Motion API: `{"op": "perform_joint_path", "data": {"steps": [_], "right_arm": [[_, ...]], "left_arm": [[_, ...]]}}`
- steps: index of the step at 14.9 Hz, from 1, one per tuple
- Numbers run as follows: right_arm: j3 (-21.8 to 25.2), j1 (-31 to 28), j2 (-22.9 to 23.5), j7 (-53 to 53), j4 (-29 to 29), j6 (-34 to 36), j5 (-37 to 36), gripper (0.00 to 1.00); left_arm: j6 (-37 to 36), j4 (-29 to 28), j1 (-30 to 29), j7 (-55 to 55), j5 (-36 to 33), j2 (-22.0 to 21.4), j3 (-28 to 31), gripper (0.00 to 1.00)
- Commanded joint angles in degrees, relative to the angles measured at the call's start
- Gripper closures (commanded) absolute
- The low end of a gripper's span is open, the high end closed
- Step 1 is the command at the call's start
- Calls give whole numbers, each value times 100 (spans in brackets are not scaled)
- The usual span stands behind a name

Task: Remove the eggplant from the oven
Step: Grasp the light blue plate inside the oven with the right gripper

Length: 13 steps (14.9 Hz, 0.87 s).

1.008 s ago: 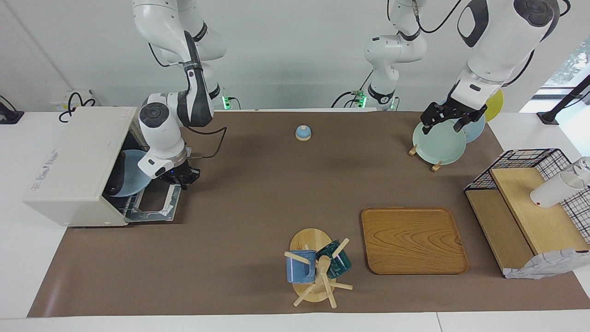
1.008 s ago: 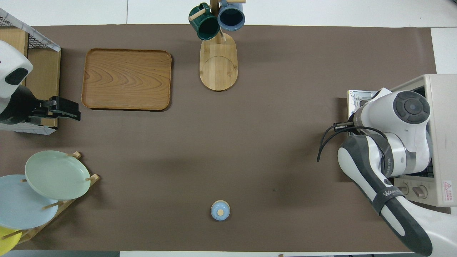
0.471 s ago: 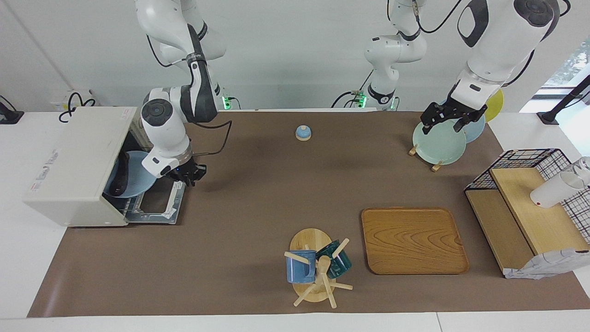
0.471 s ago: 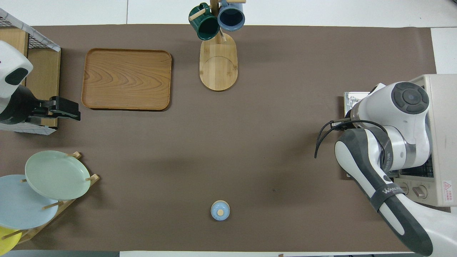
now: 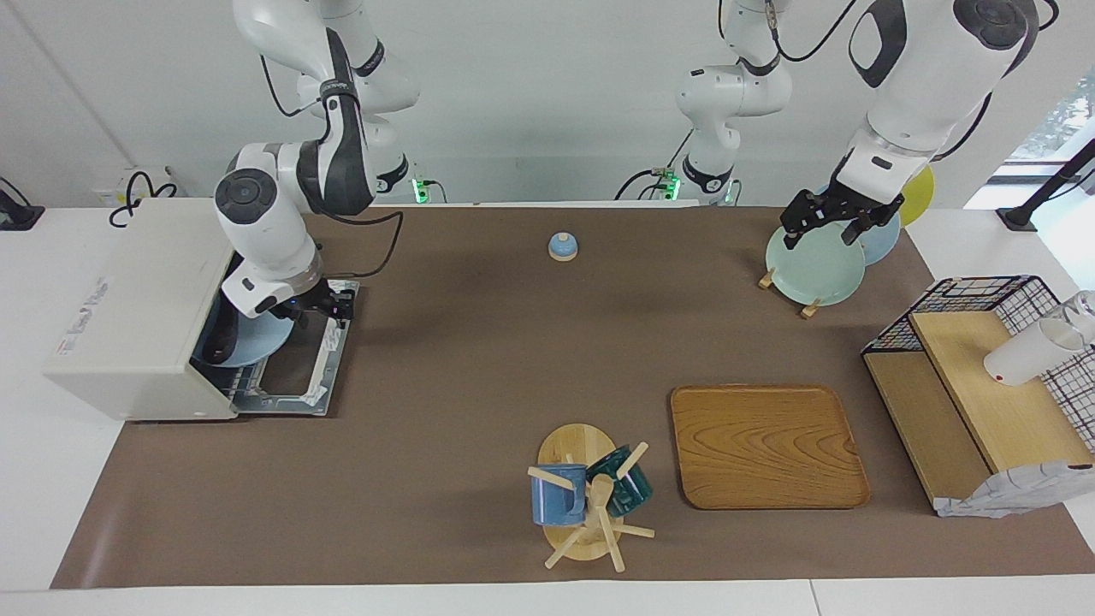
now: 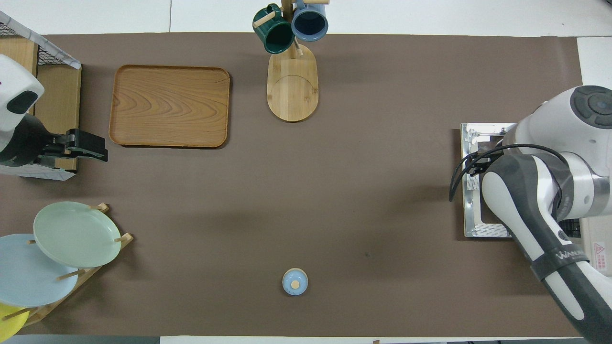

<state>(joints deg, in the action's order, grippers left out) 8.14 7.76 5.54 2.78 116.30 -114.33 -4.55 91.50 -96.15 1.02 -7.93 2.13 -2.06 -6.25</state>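
Right gripper (image 5: 323, 310) over oven (image 5: 137, 308) door (fingers perhaps apart)

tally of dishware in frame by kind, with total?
Plates: 4 (pale green plate, light blue plate and yellow plate in the rack; blue plate in the oven)
Mugs: 2 (blue mug, dark green mug)
White cup: 1
Total: 7
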Motion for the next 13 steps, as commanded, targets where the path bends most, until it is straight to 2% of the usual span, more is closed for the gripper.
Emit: {"op": "perform_joint_path", "data": {"steps": [1, 3, 7, 10, 13], "right_arm": [[-49, -231, -88, -102, 51, 104, -98, 37], [-40, -310, -123, -233, 121, 78, -98, 39], [-49, -539, -229, -822, 534, -361, -98, 64], [-49, -513, -255, -981, 613, -415, -98, 100], [-102, -225, -238, -973, 482, -266, -282, 100]], "left_arm": [[-62, 53, -67, -42, -107, 12, -61, 0], [-62, 53, -67, -51, -107, 12, -61, 0], [-62, 53, -67, -42, -107, 12, -61, 0], [-62, 53, -67, -42, -107, 12, -61, 0], [-62, 53, -67, -42, -107, 12, -61, 0]]}}
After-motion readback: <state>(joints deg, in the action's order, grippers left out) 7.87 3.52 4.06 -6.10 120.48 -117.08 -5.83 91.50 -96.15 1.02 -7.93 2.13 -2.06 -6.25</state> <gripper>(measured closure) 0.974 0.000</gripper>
